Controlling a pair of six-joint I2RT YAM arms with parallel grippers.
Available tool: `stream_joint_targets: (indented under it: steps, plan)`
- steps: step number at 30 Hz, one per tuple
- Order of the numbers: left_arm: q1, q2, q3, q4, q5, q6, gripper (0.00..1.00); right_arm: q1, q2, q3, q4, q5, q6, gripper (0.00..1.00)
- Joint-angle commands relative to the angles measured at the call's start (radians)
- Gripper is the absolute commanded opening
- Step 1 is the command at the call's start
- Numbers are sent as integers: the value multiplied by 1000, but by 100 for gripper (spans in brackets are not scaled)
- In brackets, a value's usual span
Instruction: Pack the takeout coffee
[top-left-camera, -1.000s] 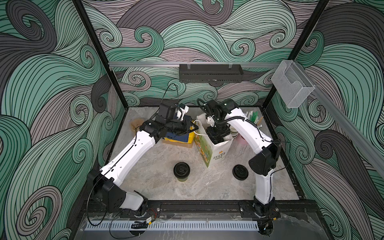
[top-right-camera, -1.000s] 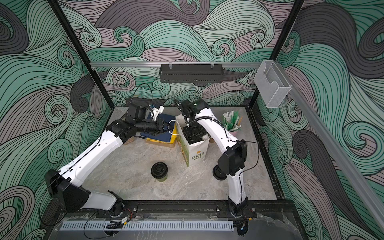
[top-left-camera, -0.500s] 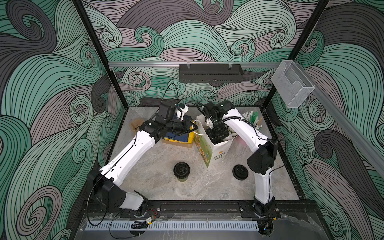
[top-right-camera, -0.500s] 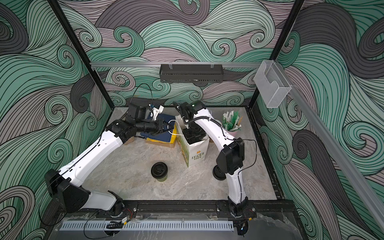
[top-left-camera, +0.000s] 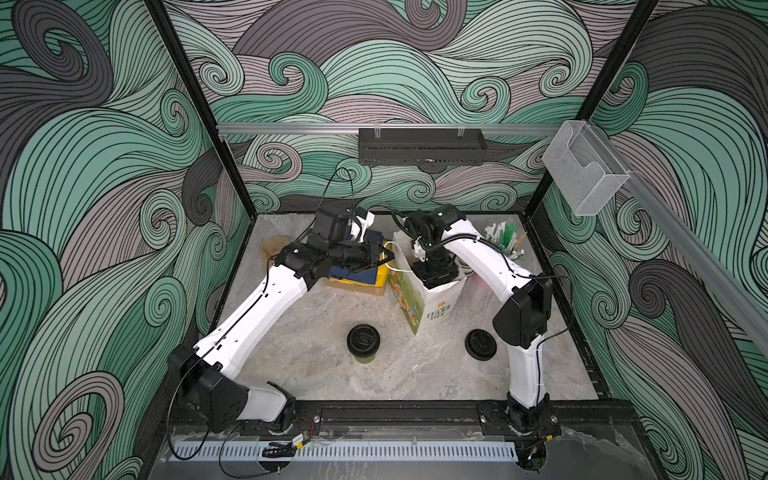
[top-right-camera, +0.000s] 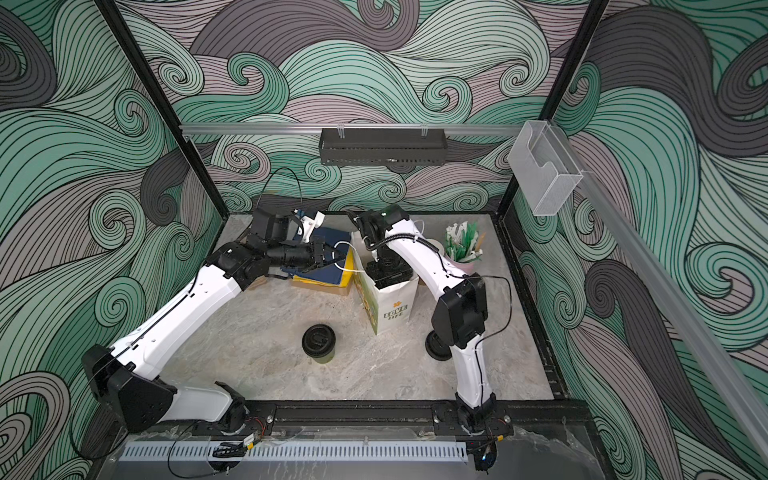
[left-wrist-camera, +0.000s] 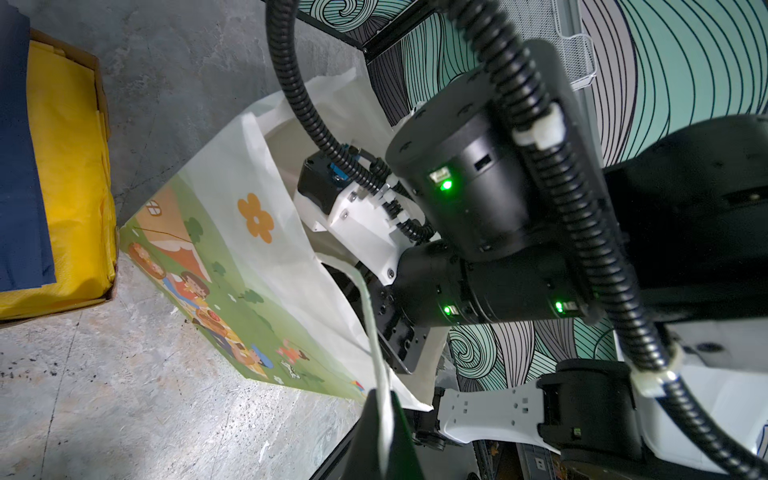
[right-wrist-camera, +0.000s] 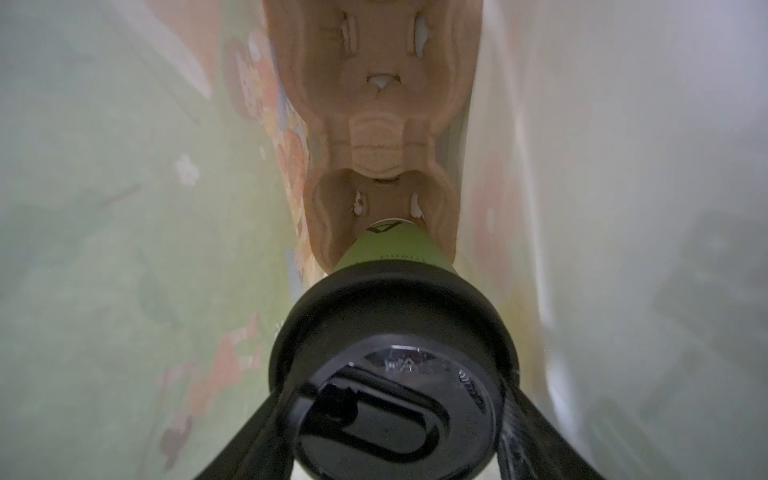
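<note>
Right hand (right-wrist-camera: 397, 395), grasping a cup (right-wrist-camera: 390, 316), eases slightly deeper into the bag (top-left-camera: 432, 307) toward the carrier (right-wrist-camera: 374, 124), left hand (left-wrist-camera: 384, 415) clenched on the handle (left-wrist-camera: 374, 332): nearly seated.

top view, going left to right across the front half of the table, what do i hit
capped cup → paper bag → loose black lid

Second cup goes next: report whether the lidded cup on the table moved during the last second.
No. The lidded cup sits at the same spot in front of the paper bag, equally far from the front rail.
</note>
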Motion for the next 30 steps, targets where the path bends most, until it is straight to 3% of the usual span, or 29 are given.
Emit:
stream_joint_targets:
  steps: [1,30]
  plan:
    - [5,-22,-8,-16,-12,16,0,-5,-41,-21,-16,3,4,63]
    - [4,-5,-6,-10,-11,13,0,17,-49,-129,153,-36,4,62]
